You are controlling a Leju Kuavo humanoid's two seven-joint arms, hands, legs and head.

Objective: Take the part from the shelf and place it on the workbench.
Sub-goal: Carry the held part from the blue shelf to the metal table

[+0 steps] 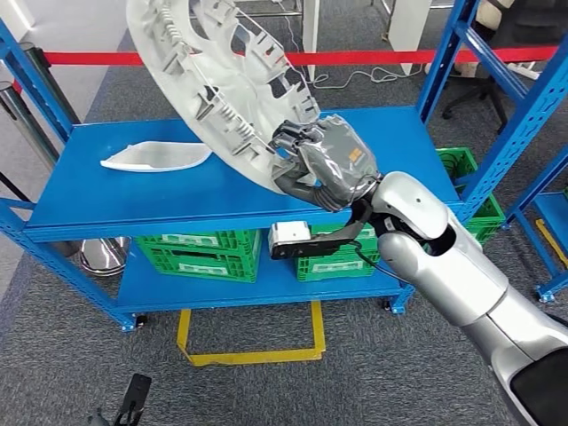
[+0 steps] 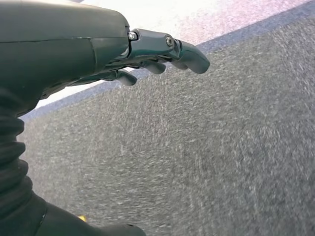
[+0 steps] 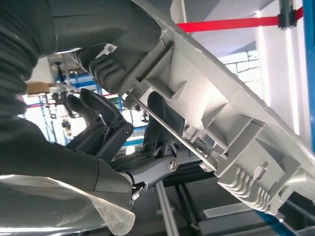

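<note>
Blue steel shelf [image 1: 201, 191]: round grey plastic wheel cover [image 1: 221, 80], ribbed openwork back, lifted clear and tilted at 12 o'clock; transfer to the workbench remains. Right hand [image 1: 321, 164] grips its rim at 4 o'clock. Left hand [image 2: 148, 54] empty, fingers loosely extended over carpet. Flat white shard-shaped piece [image 1: 157, 156] at 9 o'clock.

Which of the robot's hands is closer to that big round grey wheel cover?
Right. The right hand grips the wheel cover at its rim above the shelf; the left hand hangs over grey carpet, away from it.
</note>
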